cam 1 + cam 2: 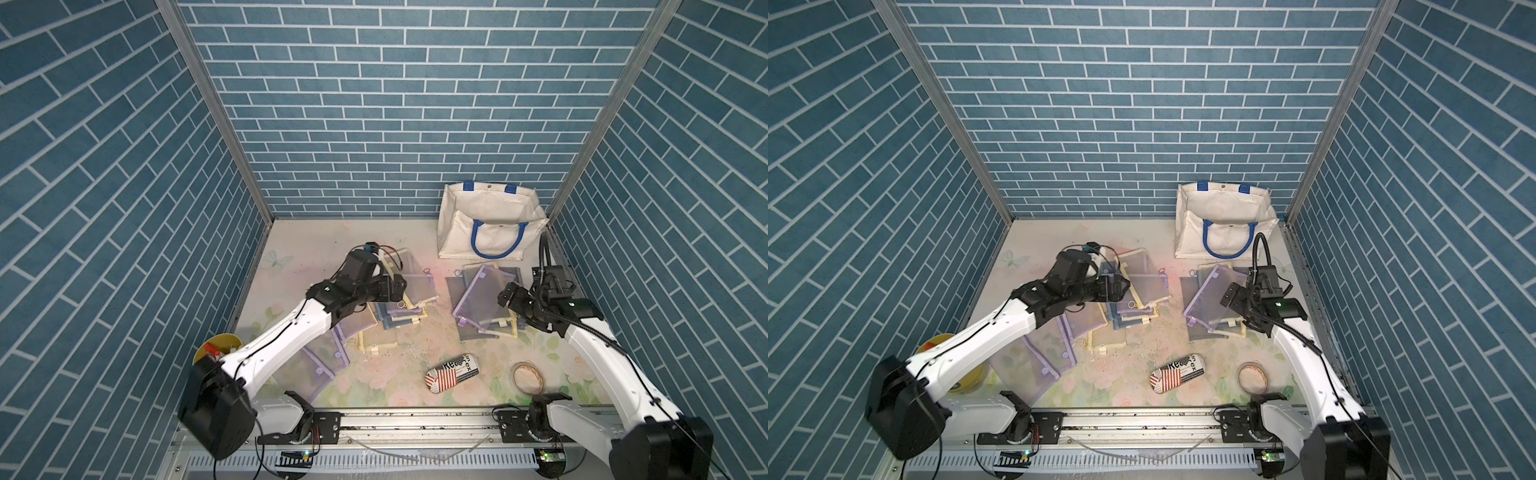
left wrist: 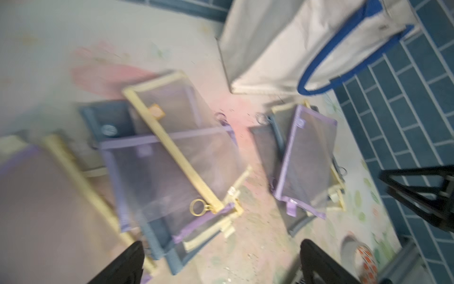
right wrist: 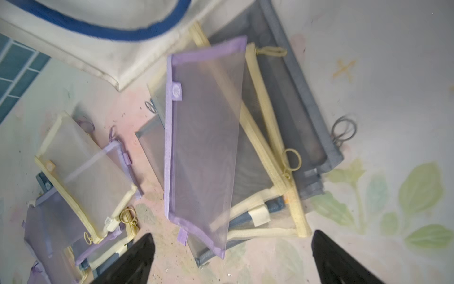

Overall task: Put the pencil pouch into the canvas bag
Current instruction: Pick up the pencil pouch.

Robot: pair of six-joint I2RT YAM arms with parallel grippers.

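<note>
The off-white canvas bag (image 1: 490, 220) (image 1: 1225, 220) with blue handles stands open at the back right corner; its side shows in the left wrist view (image 2: 282, 41). Several mesh pencil pouches lie in two piles in front of it. A purple-trimmed pouch (image 1: 482, 295) (image 3: 204, 147) tops the right pile. A yellow-trimmed pouch (image 1: 415, 282) (image 2: 181, 137) tops the left pile. My left gripper (image 1: 399, 286) (image 2: 221, 246) hovers open over the left pile's near edge. My right gripper (image 1: 509, 295) (image 3: 233, 234) hovers open beside the right pile. Neither holds anything.
More purple pouches (image 1: 324, 365) lie under my left arm. A printed zip case (image 1: 453, 372) and a tape roll (image 1: 528, 377) lie near the front. A yellow bowl (image 1: 222, 347) sits at the front left. Brick-patterned walls enclose three sides.
</note>
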